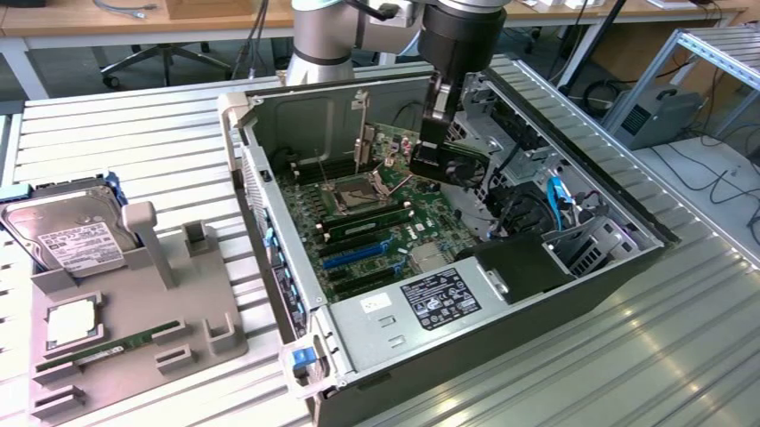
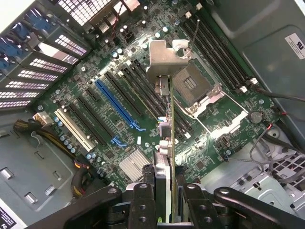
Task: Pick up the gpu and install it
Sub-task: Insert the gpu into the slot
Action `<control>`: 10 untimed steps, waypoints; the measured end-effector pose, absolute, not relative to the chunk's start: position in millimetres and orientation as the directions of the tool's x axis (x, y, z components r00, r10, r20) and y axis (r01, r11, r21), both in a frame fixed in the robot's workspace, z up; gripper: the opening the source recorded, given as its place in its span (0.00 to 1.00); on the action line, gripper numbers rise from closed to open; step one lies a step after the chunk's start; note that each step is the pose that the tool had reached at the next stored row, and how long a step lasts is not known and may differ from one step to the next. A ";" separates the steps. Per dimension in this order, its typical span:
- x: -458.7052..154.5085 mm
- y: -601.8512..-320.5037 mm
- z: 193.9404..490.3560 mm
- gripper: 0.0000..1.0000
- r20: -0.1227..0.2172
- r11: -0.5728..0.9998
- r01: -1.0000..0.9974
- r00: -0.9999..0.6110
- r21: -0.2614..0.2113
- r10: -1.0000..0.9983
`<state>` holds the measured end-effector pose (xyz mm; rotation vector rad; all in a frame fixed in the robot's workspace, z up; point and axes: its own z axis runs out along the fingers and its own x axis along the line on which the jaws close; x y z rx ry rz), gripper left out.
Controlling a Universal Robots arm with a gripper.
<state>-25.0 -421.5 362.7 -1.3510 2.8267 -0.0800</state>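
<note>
The gpu (image 1: 455, 165) hangs inside the open computer case (image 1: 273, 267), a little above the motherboard (image 1: 392, 236), with my gripper (image 1: 442, 133) shut on it. In the wrist view the gpu (image 2: 167, 119) shows edge-on as a thin card running away from my gripper (image 2: 167, 202), its silvery bracket (image 2: 164, 59) at the far end. The card hangs over the long dark memory slots (image 2: 143, 93), between the blue slot (image 2: 114, 102) and the cpu socket (image 2: 195, 86). It is clear of the board, not in a slot.
The power supply (image 1: 440, 298) and drive cage (image 1: 588, 245) crowd the case's near end. Left of the case in the exterior view, a grey fixture (image 1: 131, 329) holds a silver hard drive (image 1: 71, 236), a cpu (image 1: 71, 320) and a green memory stick (image 1: 107, 351).
</note>
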 end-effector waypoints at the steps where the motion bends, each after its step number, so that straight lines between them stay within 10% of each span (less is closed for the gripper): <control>1: -25.0 -421.5 362.7 0.27 0.015 0.625 -0.779 -0.626 -0.049 -0.779; 10: -25.0 -421.5 362.7 0.27 0.015 0.605 -0.795 -0.606 -0.049 -0.795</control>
